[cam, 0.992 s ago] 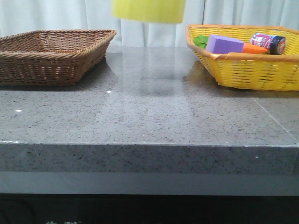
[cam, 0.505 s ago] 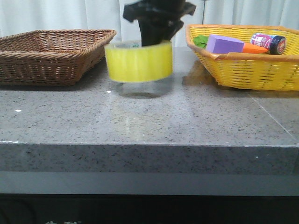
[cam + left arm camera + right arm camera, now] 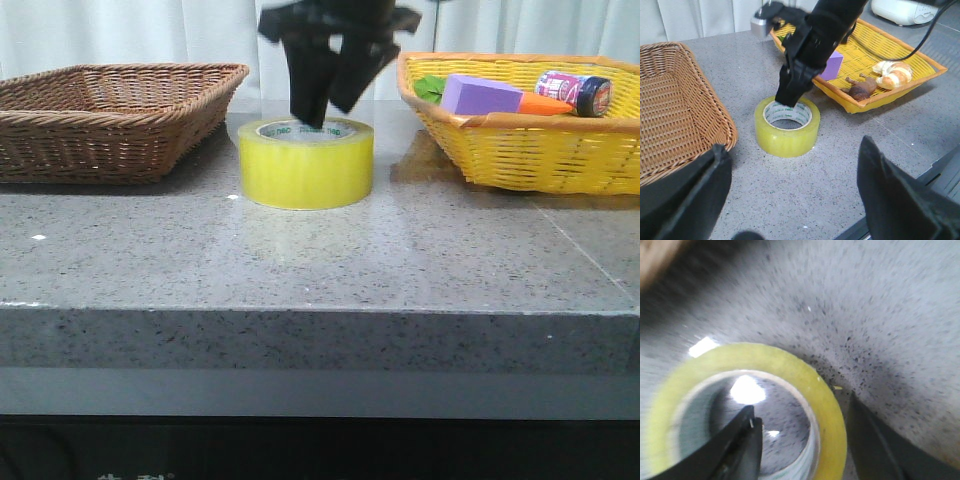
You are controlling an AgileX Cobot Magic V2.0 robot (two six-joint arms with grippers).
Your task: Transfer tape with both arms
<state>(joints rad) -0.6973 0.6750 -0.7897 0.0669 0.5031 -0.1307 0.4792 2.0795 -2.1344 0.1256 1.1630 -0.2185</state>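
Brown basket (image 3: 110,115): at the left, nothing visible in it.
Left fingers (image 3: 790,200): spread wide, holding nothing, short of the tape.
Tape (image 3: 306,162): flat on the bench (image 3: 320,270), between the baskets.
Right fingers (image 3: 325,95): apart, straddling the roll's wall, one inside the core; grip apparently released.
Yellow basket (image 3: 530,150): at the right.
Progress: roll set at mid-bench; left pickup and basket placement remain.

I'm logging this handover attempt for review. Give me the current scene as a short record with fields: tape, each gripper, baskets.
tape: yellow roll flat on the grey table, between the two baskets
right gripper: over the roll, fingers open, one inside the core, one outside the wall
left gripper: open, apart from the roll, holding nothing
brown basket: on the left, nothing visible inside
yellow basket: on the right, holds a purple block and a bottle
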